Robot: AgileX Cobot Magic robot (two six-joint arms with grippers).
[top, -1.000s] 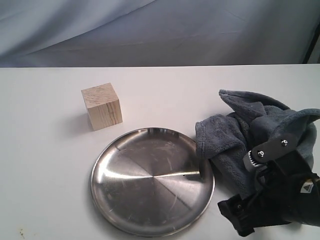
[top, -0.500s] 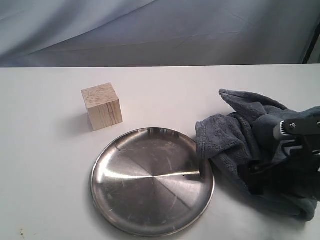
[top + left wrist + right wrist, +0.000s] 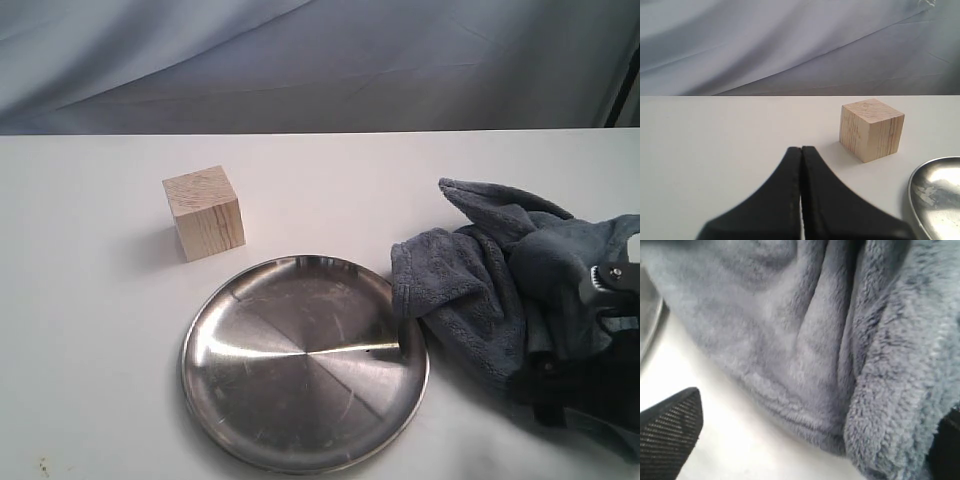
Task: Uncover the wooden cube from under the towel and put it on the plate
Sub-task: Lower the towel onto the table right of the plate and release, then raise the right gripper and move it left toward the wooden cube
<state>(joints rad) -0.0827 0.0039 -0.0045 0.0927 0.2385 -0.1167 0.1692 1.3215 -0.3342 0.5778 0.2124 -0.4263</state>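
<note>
Wooden cube [image 3: 204, 213]: I see it uncovered and upright on the table [image 3: 90, 300]. It stands just beside the plate's far left rim, with a strip of bare table between them, and is well apart from the towel. The grain lines on its side faces are plain in the left wrist view [image 3: 871, 129].

Plate [image 3: 305, 360]: it lies flat on the table in front of the cube. Its steel face is shiny with faint scratches. One curve of its rim shows in the left wrist view [image 3: 937, 192].

Towel [image 3: 490, 290]: it is bunched in a crumpled heap on the table to the right of the plate. Its nearest fold reaches the plate's right rim, but I cannot tell whether it rests on the rim or only beside it. Its fleece fills most of the right wrist view [image 3: 805, 340].

Left gripper [image 3: 801, 150]: my wrist camera shows its jaws pressed together with nothing between them. It sits well above bare table, with the cube ahead and off to one side, and it touches nothing.

Right gripper [image 3: 807, 440]: its jaws are spread wide and grip nothing. One finger [image 3: 670, 432] is over bare table, clear of the towel's hem, and the other only shows at the picture's edge. In the exterior view it sits low at the far right [image 3: 575, 390], against the towel's near side.

Backdrop [image 3: 300, 60]: a grey-blue cloth hangs behind the table.
</note>
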